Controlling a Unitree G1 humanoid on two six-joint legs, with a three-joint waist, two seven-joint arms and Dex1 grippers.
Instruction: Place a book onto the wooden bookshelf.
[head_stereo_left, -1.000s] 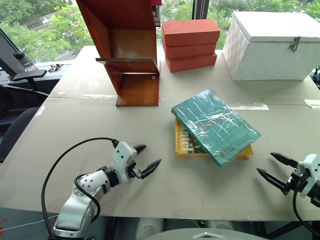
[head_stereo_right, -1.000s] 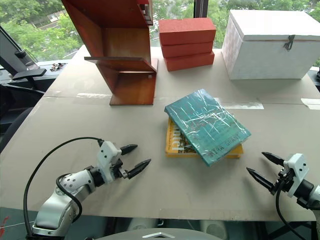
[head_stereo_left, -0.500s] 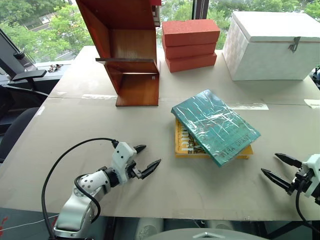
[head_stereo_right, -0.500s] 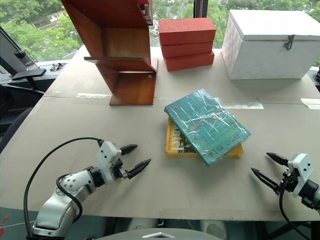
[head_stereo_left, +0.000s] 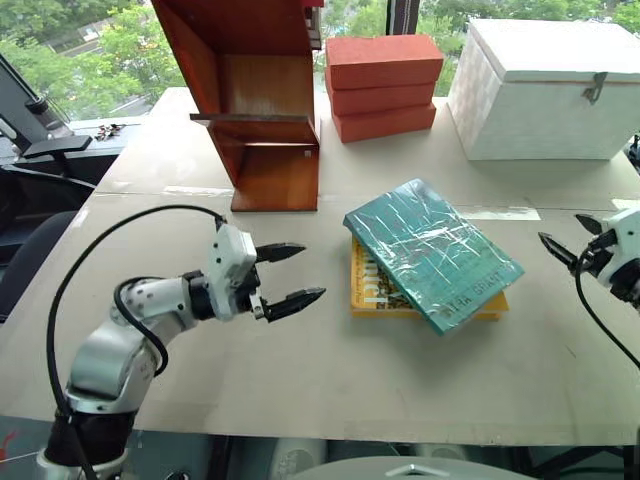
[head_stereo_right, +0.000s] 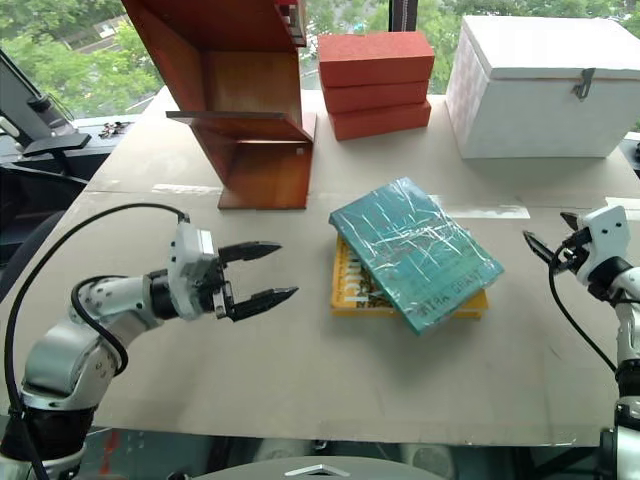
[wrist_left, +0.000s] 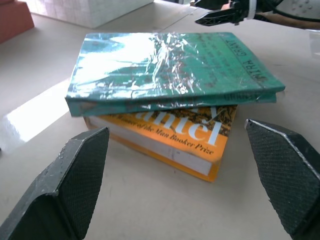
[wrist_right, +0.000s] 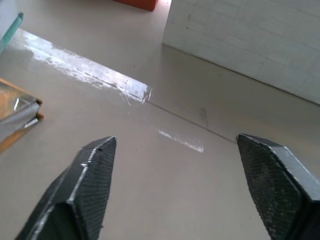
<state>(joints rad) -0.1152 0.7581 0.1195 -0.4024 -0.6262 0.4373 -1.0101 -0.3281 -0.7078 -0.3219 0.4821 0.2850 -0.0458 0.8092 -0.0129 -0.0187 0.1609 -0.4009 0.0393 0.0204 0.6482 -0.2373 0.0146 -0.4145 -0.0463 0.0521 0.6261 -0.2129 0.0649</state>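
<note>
The teal-green book, in its crinkled plastic cover, lies flat and skewed on top of a smaller yellow-orange book in the middle of the table. My left gripper hovers open to the left of this stack and points at it, and the yellow-orange book's page edges face it in the left wrist view. My right gripper is raised off the table to the right of the book, open with nothing between its fingers. The wooden bookshelf stands at the back left, and its thin shelf board is bare.
Three stacked orange-red blocks sit behind the books, right of the shelf. A white box with a latch stands at the back right, ahead of my right gripper. A strip of glossy tape crosses the tabletop. A chair stands off the table's left side.
Both arms have lifted off the table's front edge. The left gripper rose and turned toward the books. The right gripper moved up and forward to beside the book's right edge.
</note>
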